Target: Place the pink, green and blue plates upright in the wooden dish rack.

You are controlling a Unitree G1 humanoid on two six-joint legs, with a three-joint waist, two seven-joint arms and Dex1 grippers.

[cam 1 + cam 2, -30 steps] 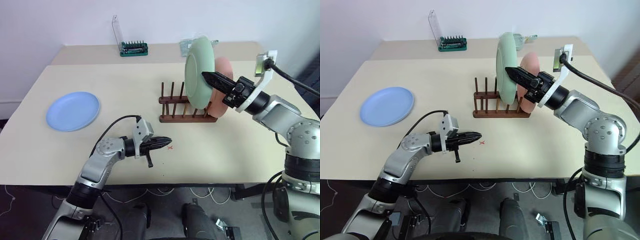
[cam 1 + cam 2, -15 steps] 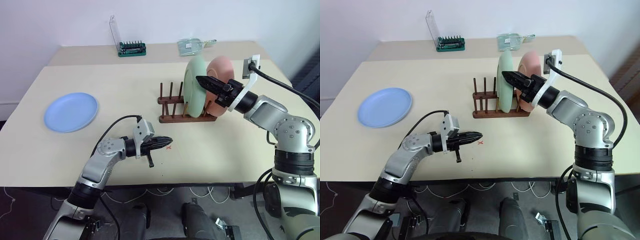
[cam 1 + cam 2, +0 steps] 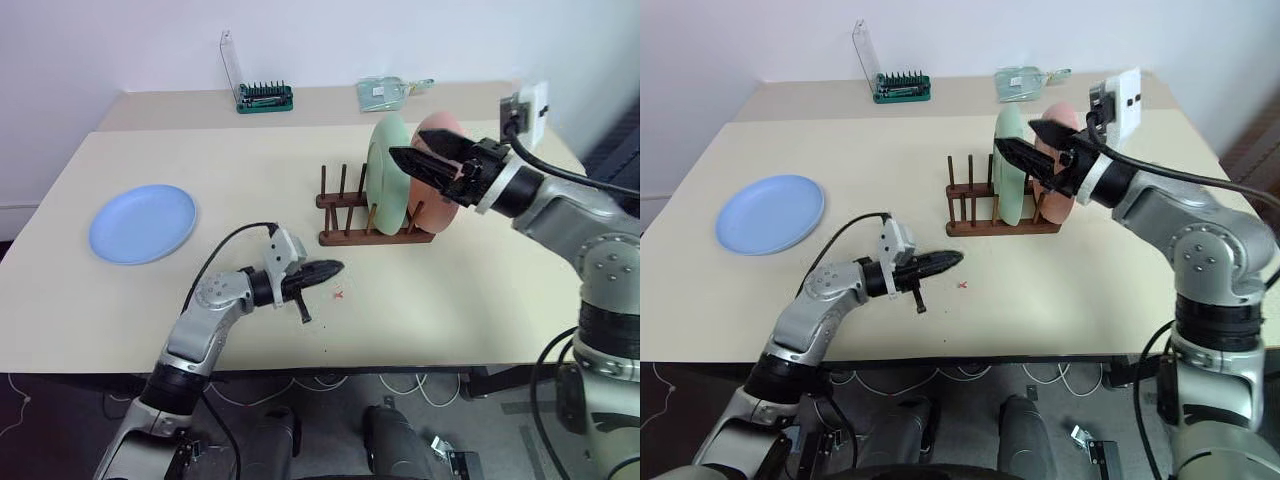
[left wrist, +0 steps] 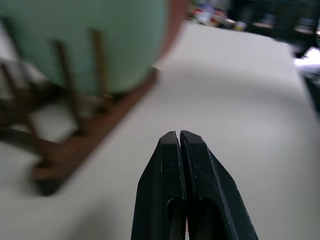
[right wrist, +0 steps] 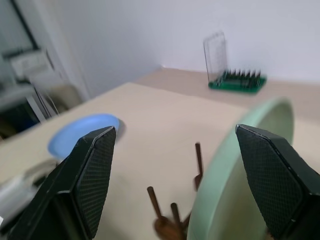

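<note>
Jaws of the right gripper point(image 3: 412, 162) stand released over the racked mint green plate point(image 3: 387, 172); the left gripper point(image 3: 332, 270) is clenched empty. The flat sky-blue plate point(image 3: 144, 221), likely stiff and slippery, needs a rim grip.

- The left arm point(image 3: 205, 325) is made of silver-grey metal parts with round joints.
- A black cable point(image 3: 222, 250) loops from that arm up to a small white box point(image 3: 284, 247) on the wrist.
- The left gripper point(image 3: 332, 269) has two black, pointed fingers.
- The right arm point(image 3: 585, 215) is silver-grey too, with a big round joint point(image 3: 612, 265) and black rings.
- A white band point(image 3: 497, 185) goes round its wrist, and a white block point(image 3: 532, 100) sits on top.
- A thick black cable point(image 3: 590, 178) runs from that block.
- The right gripper point(image 3: 410, 161) has black fingers with a bumpy grid on the pads point(image 5: 95, 175).
</note>
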